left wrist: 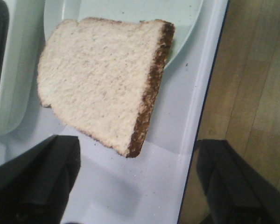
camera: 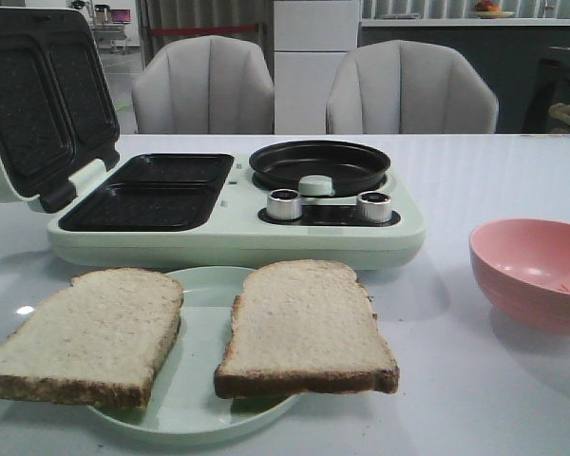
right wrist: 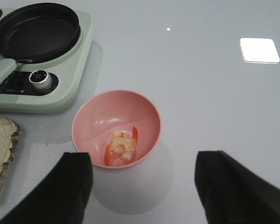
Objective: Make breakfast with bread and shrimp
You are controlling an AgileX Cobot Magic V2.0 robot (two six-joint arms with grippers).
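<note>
White tabletop (camera: 475, 180) fills the front view, with two grey chairs (camera: 205, 85) behind it. A pale green breakfast maker (camera: 237, 233) stands at the back with its lid (camera: 38, 104) tipped up, two dark sandwich wells (camera: 152, 190) exposed and a round black pan (camera: 320, 163) above two silver knobs (camera: 284, 204). Nearer the camera, a pale green plate (camera: 201, 413) carries both slices of the bread (camera: 306, 328), lying flat side by side and overhanging its rim. A pink bowl (camera: 534, 273) sits well apart toward the right. Neither arm shows in this view.

From the left wrist, the left gripper (left wrist: 135, 186) hangs over the table's edge with its jaws spread wide and nothing between them. One bread slice lies just ahead of the gap, its crust corner reaching toward the jaws, untouched.

From the right wrist, the right gripper (right wrist: 144, 186) also stands wide apart and empty. The pink bowl sits just ahead of the gap, holding the shrimp (right wrist: 122, 147), a small orange-and-white cluster on its floor. The pan and one knob lie further ahead, off to one side.
</note>
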